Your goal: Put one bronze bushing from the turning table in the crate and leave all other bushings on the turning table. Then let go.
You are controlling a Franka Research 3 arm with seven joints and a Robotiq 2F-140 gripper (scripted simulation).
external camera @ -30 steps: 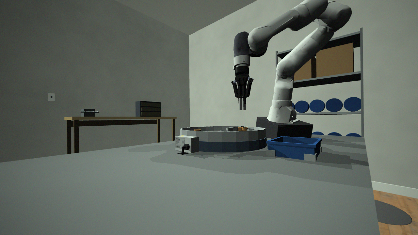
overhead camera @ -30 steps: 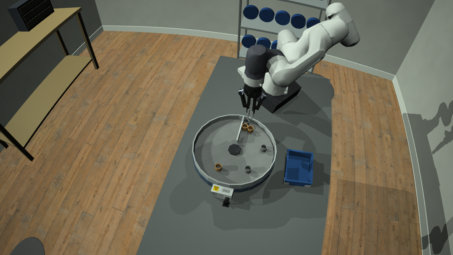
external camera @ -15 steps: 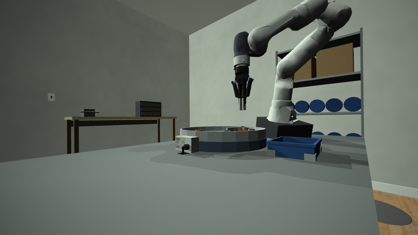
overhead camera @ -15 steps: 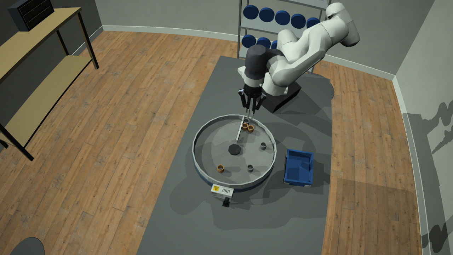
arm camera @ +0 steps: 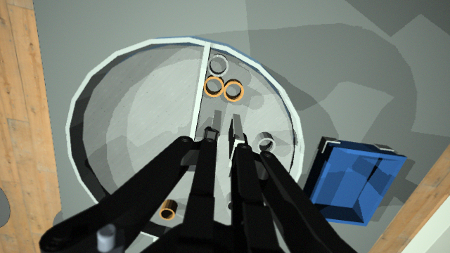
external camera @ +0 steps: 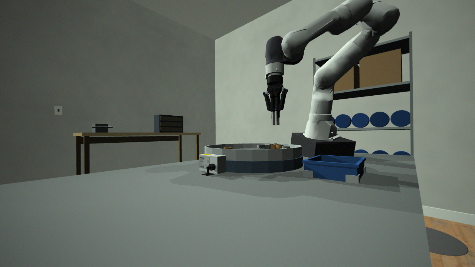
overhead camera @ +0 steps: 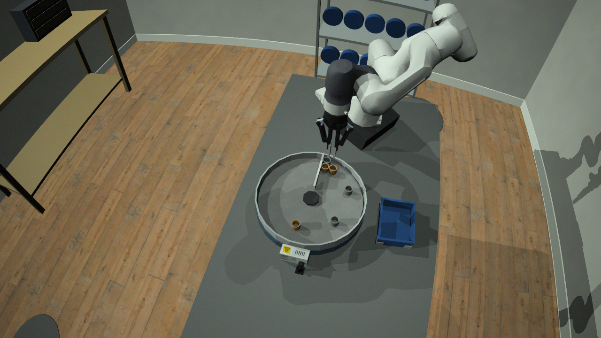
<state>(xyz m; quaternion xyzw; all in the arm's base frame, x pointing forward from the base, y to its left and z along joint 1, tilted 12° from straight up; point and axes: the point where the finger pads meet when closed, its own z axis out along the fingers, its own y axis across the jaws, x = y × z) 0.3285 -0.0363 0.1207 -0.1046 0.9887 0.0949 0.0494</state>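
The turning table (overhead camera: 261, 187) (external camera: 252, 155) (arm camera: 75, 105) holds three bronze bushings. Two of them (overhead camera: 324, 167) (overhead camera: 332, 169) (arm camera: 214, 86) (arm camera: 233, 91) stand side by side against the white divider bar (overhead camera: 318, 172) (arm camera: 198, 91) at the far rim. The third (overhead camera: 296, 225) (arm camera: 168, 209) stands near the front left. Grey bushings (overhead camera: 348, 190) (overhead camera: 334, 221) (arm camera: 218, 65) (arm camera: 266, 145) stand among them. My gripper (overhead camera: 332, 154) (external camera: 275, 122) (arm camera: 224, 123) is partly open and empty. It hangs well above the table's far side, near the bronze pair. The blue crate (overhead camera: 395, 241) (external camera: 332, 169) (arm camera: 351, 183) is empty, right of the table.
A black hub (overhead camera: 311, 197) sits at the table's centre. A white control box (overhead camera: 295, 253) (external camera: 212, 163) stands at the table's front rim. The robot base is behind the table. A shelf with blue discs stands at the back wall.
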